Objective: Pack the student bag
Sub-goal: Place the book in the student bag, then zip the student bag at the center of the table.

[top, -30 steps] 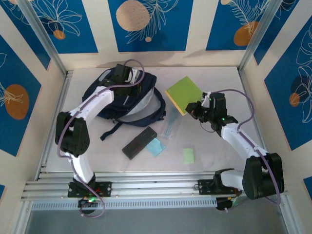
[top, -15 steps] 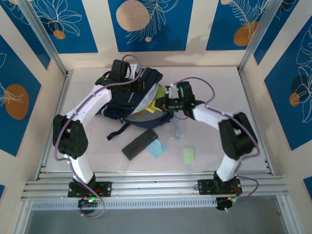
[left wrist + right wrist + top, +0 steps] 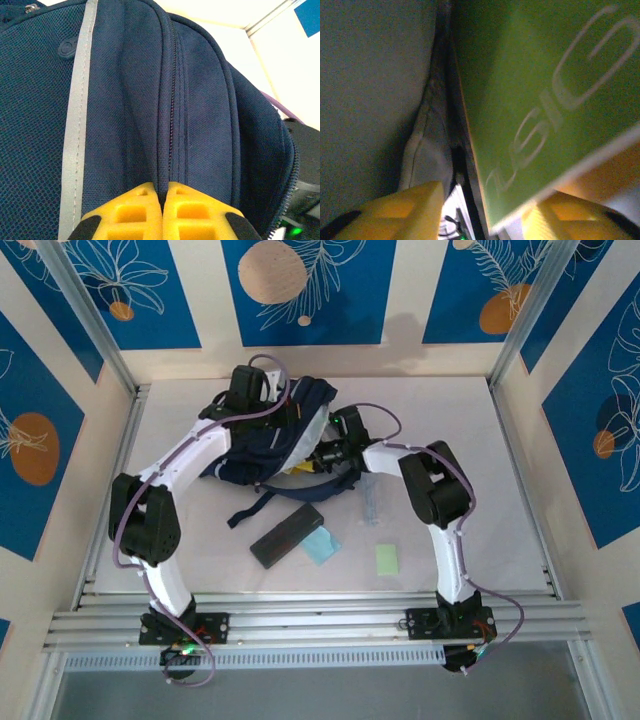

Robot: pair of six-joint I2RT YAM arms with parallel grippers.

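Note:
The student bag (image 3: pixel 262 445) is a dark navy backpack with a grey stripe (image 3: pixel 75 125), lying at the back middle of the table. My left gripper (image 3: pixel 164 186) is shut on a fold of navy fabric beside the zip, holding the bag's upper edge up (image 3: pixel 283 408). My right gripper (image 3: pixel 318 452) reaches into the bag's mouth from the right. Inside, against the grey lining (image 3: pixel 375 90), a green book (image 3: pixel 535 90) leans on the right finger (image 3: pixel 555 212). The right gripper (image 3: pixel 487 200) has its jaws apart, with a gap on the left of the book.
In front of the bag lie a slim black case (image 3: pixel 287 532), a pale blue card (image 3: pixel 322 544), a small green note (image 3: pixel 387 559) and a clear ruler (image 3: pixel 372 498). A dark strap (image 3: pixel 255 508) trails toward the case. Metal rails (image 3: pixel 320 625) run along the near edge.
My right gripper carried the green book from the table's right side into the bag's mouth, and its jaws have parted. My left gripper stayed shut and raised the bag's top edge.

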